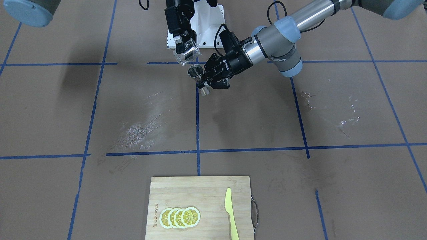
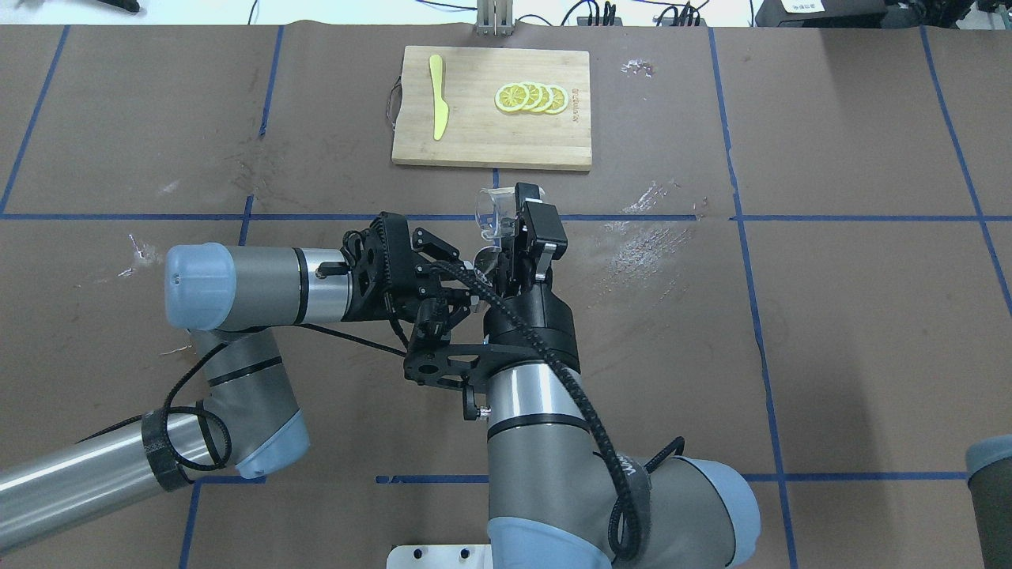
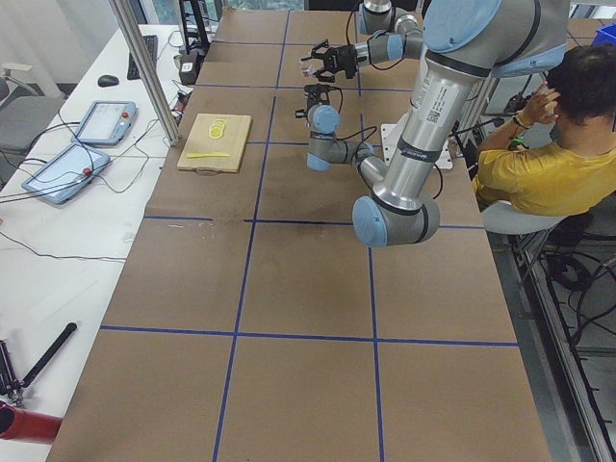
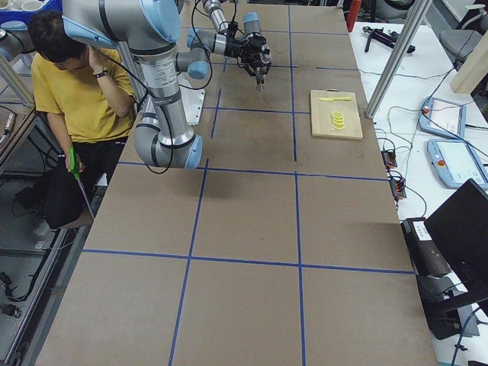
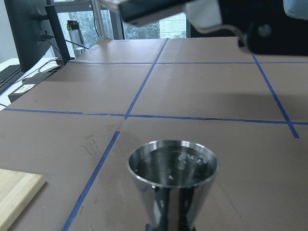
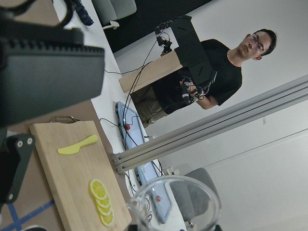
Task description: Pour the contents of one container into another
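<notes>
Exterior front-facing: right pincer (image 1: 184, 49) above jigger (image 1: 195, 72)

What I can't make out from here

From overhead, the grippers cover most of the jigger (image 2: 484, 258) below its open mouth, and the right gripper (image 2: 507, 227) hides one side of the tumbler (image 2: 490, 212). My left wrist camera cuts the jigger off below its upper cone. The right wrist camera shows only the tumbler's rim at the bottom edge, beside a blurred dark gripper body. In both side views the grippers are too small for me to judge. The front view clips the cutting board (image 1: 200, 190) and the knife (image 1: 229, 208).
</notes>
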`<state>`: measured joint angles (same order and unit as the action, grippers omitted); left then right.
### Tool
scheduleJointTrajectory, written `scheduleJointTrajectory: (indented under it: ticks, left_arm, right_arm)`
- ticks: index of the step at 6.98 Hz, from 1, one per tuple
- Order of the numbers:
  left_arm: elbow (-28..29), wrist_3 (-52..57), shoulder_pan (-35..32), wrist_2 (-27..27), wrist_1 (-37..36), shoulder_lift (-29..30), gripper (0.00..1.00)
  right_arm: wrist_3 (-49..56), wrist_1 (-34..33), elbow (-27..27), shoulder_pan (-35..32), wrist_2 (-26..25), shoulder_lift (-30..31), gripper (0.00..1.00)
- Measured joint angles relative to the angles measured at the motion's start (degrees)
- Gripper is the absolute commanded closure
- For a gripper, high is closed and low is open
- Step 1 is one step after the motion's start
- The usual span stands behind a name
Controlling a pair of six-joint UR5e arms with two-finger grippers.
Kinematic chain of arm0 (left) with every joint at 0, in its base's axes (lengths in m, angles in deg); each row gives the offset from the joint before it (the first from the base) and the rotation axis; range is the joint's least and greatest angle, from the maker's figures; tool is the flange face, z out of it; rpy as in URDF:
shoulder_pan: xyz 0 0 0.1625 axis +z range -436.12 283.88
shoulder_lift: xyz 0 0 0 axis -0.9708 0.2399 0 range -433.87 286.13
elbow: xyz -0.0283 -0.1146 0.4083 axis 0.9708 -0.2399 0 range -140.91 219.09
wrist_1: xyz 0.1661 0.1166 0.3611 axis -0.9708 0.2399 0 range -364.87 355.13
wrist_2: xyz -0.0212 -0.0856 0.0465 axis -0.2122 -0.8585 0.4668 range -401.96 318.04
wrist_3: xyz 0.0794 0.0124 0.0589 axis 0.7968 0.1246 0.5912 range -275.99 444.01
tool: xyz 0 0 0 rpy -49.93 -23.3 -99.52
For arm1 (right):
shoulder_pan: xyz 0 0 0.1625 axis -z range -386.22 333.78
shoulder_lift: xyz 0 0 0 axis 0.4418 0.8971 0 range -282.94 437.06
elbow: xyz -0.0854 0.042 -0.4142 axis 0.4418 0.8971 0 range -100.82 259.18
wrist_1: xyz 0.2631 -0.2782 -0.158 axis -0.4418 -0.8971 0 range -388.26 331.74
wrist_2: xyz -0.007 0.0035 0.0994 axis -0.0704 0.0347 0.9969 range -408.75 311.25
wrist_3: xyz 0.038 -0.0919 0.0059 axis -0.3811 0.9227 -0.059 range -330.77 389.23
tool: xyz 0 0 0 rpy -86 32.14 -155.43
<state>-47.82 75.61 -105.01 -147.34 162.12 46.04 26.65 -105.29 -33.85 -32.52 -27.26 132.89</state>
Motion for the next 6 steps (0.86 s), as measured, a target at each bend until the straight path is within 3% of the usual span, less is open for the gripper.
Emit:
scheduleJointTrajectory:
  ticks: [3, 6]
  left_arm:
    - [-0.1, -0.2, -0.1, 0.0, 0.1, -0.1, 1.0]
    - [-1.1, -3.6, -1.0, 0.0, 0.5, -0.5, 1.0]
  right_arm:
    - [-16.1, 4.8, -1.2, -2.4, 4.6, 4.0, 1.0]
    - [-18.3, 5.2, -1.4, -5.1, 6.0, 6.0, 1.0]
